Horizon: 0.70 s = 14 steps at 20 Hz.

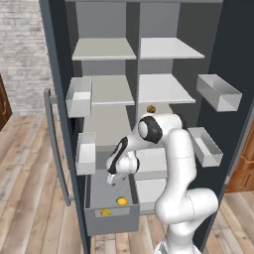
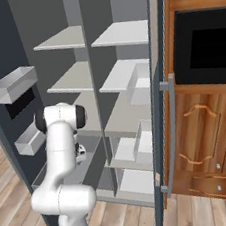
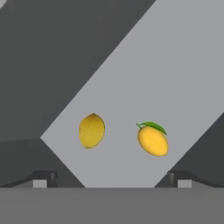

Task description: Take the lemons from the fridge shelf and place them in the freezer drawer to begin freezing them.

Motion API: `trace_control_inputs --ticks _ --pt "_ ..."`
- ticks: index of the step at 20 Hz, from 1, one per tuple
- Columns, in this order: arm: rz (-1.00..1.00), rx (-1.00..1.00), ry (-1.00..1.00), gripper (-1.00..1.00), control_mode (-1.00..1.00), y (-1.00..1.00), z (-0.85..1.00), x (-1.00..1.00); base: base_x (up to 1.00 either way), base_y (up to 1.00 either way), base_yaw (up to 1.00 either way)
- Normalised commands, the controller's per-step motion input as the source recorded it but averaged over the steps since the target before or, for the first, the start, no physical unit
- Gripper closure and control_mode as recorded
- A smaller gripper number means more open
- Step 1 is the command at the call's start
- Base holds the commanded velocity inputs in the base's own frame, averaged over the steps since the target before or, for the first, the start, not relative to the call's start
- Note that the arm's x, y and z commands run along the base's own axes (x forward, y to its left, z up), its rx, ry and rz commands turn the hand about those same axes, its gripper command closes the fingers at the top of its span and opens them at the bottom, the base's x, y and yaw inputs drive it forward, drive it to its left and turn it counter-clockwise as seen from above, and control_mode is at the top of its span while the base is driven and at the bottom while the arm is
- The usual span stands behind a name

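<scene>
The freezer drawer (image 1: 111, 221) stands pulled out at the fridge's lower left, and two lemons (image 1: 121, 201) (image 1: 105, 212) lie on its floor near the front panel. In the hand view these lemons (image 3: 92, 130) (image 3: 152, 140) rest apart on the grey drawer floor (image 3: 144, 78); the right one carries a green leaf. My gripper (image 1: 111, 180) (image 3: 111, 180) hangs open just above the drawer, pointing down, with nothing between its fingers. Another lemon (image 1: 151, 108) sits on a fridge shelf (image 1: 166, 89) behind the arm's elbow.
Door bins jut out on the left (image 1: 79, 96) (image 1: 86, 153) and on the right (image 1: 218, 92) (image 1: 204, 145). The left door's handle (image 1: 55, 149) stands beside the drawer. Narrow white drawers (image 1: 151, 163) lie right of it. Wooden cabinets with an oven (image 2: 205, 47) flank the fridge.
</scene>
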Motion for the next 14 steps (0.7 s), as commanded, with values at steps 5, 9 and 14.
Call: trace_control_inputs --ticks 5,9,14 --pt "-0.07 0.00 0.00 -1.00 -1.00 -0.17 0.17 -0.09 0.00 0.00 0.00" --pt "-0.06 0.00 0.00 -1.00 -1.00 -0.15 0.15 -0.08 0.00 0.00 0.00" --pt "-0.06 0.00 0.00 -1.00 -1.00 -0.13 0.12 -0.10 0.00 0.00 0.00"
